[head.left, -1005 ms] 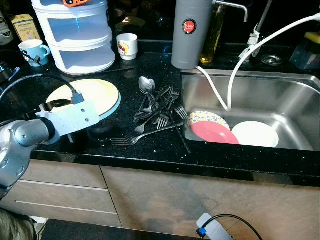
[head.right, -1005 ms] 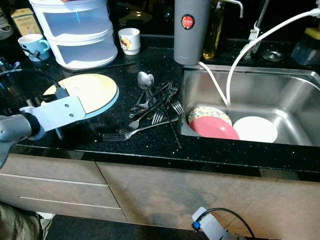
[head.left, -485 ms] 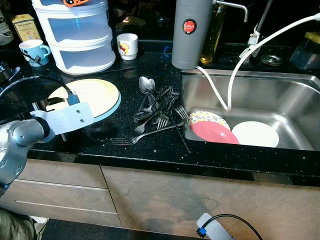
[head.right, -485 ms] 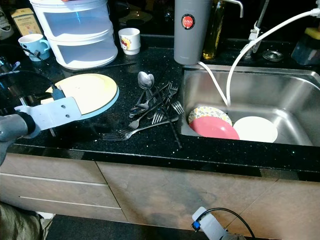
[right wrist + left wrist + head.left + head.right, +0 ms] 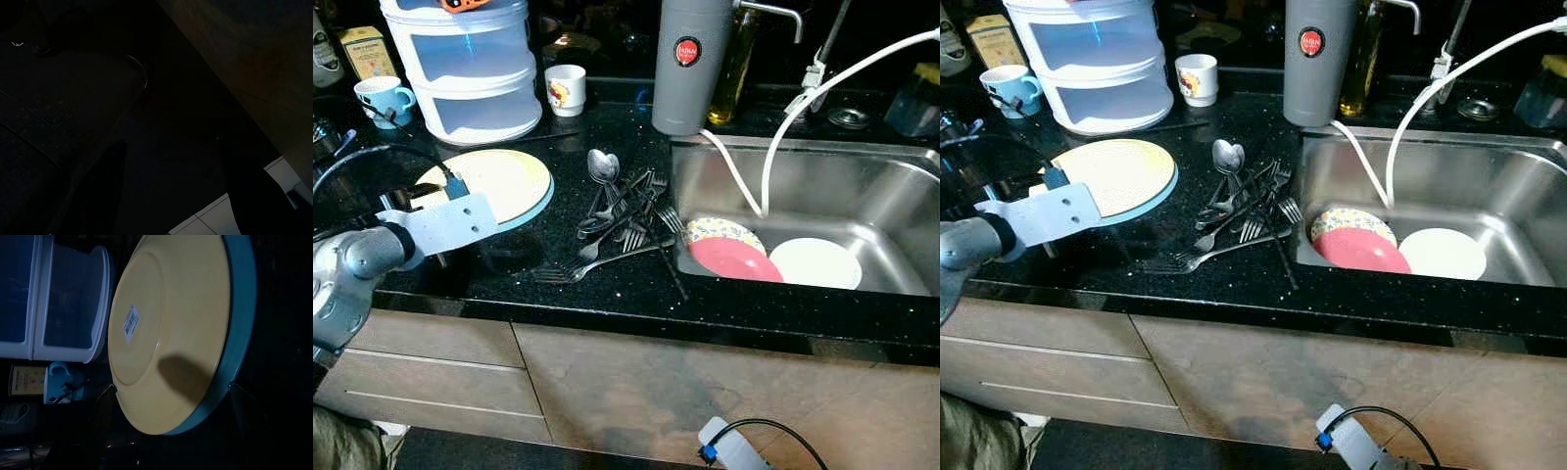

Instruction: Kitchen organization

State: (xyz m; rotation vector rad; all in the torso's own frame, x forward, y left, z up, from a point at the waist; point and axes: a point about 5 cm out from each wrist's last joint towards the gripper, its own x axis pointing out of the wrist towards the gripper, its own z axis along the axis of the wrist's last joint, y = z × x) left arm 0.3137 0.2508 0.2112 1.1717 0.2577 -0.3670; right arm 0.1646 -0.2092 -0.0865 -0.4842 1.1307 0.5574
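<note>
cutlery heap (image 5: 622, 211) beside yellow plate (image 5: 499, 183), sink (image 5: 862, 186)

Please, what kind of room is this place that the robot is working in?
Most likely a home kitchen. A steel sink is set into a black countertop and holds plates; a pile of forks and spoons lies beside it, and mugs stand near the back.

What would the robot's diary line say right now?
left tool: open, at yellow plate edge | plate: upside down on teal plate | cutlery pile: untouched | right tool: idle
</note>
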